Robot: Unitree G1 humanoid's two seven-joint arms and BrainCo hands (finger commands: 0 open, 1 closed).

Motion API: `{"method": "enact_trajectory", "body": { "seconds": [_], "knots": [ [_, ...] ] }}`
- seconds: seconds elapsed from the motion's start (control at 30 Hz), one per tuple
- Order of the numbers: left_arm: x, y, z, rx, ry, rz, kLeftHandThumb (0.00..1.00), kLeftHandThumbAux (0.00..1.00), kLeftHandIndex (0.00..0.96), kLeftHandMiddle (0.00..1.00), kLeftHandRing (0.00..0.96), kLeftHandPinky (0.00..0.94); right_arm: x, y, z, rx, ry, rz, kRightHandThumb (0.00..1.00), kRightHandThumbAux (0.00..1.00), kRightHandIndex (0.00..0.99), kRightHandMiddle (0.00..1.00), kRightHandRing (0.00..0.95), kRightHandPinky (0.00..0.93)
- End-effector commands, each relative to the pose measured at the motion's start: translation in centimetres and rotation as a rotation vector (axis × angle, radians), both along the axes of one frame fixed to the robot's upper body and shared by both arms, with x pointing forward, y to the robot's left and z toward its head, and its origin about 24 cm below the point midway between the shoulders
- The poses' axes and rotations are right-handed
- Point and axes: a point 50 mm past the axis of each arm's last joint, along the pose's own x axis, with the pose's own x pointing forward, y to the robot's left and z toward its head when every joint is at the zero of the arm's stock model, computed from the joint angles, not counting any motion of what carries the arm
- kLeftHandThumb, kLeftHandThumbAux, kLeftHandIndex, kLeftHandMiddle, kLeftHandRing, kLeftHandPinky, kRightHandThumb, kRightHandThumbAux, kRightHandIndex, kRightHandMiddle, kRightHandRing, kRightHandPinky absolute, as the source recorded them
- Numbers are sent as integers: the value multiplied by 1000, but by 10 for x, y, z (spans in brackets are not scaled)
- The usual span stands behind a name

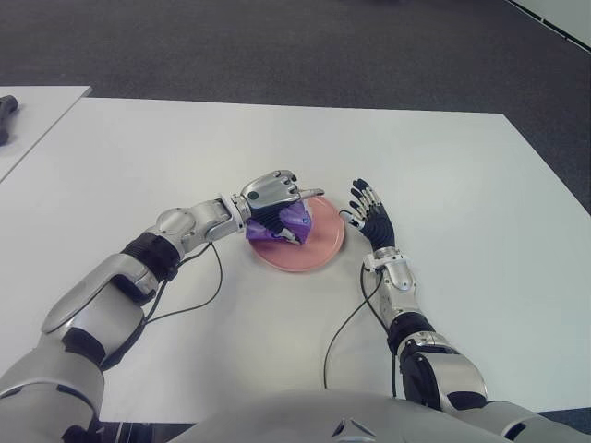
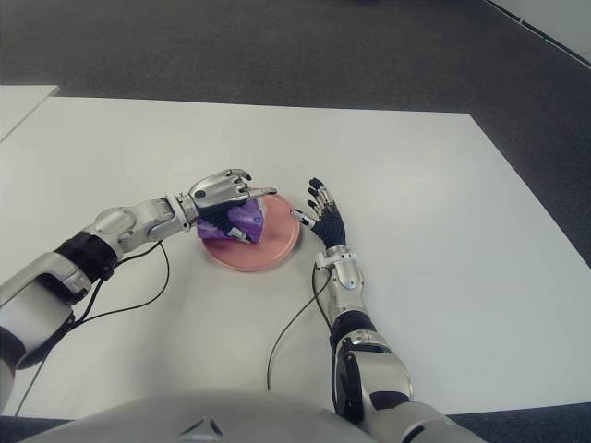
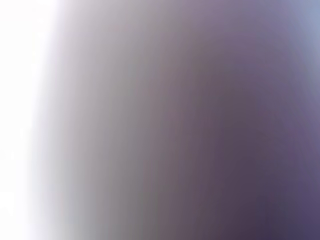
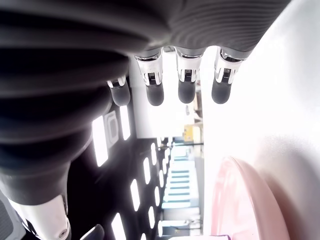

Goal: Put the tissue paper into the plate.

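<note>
Tissue paper (image 1: 282, 224): purple pack, in opening left robot hand (image 1: 272, 198) over pink plate (image 1: 319, 249). White table (image 1: 443, 185) on dark grey carpet (image 1: 277, 46); second table's corner at far left. Right robot hand (image 1: 371, 218): fingers spread, empty, just beside plate's right rim. Left wrist view wholly blurred.

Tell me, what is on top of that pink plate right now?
A purple tissue pack sits over the pink plate, with the left hand opening around it. The hand covers the pack's far side, so whether it touches the plate is unclear.
</note>
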Motion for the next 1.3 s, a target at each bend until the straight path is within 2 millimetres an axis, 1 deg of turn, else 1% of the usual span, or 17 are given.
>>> {"method": "enact_trajectory", "body": {
  "seconds": [0.03, 0.23, 0.47, 0.7, 0.83, 0.97, 1.3],
  "knots": [
    [-11, 9, -14, 20, 115, 37, 109, 249, 0, 0, 0, 0, -44, -6, -48, 31, 218, -50, 96, 706, 62, 30, 13, 55],
    [-12, 9, -12, -14, 187, 73, 110, 294, 0, 0, 0, 0, -44, -5, -48, 31, 218, -49, 96, 706, 62, 30, 13, 55],
    [-14, 7, -8, -48, 200, 79, 104, 331, 0, 0, 0, 0, -43, -4, -48, 31, 218, -49, 96, 706, 62, 30, 13, 55],
    [-16, 6, -4, -112, 202, 67, 96, 341, 0, 0, 0, 0, -43, -4, -48, 31, 219, -49, 96, 706, 62, 30, 13, 55],
    [-15, 4, 0, -204, 218, 51, 96, 347, 0, 0, 0, 0, -42, -4, -48, 31, 220, -49, 96, 706, 62, 30, 13, 55],
    [-14, 4, 3, -259, 229, 45, 94, 348, 0, 0, 0, 0, -42, -3, -48, 31, 221, -49, 96, 706, 62, 30, 13, 55],
    [-6, 4, 15, -445, 205, 30, 65, 363, 0, 0, 0, 0, -41, -2, -48, 31, 224, -49, 96, 706, 62, 30, 13, 55]
  ]
}}
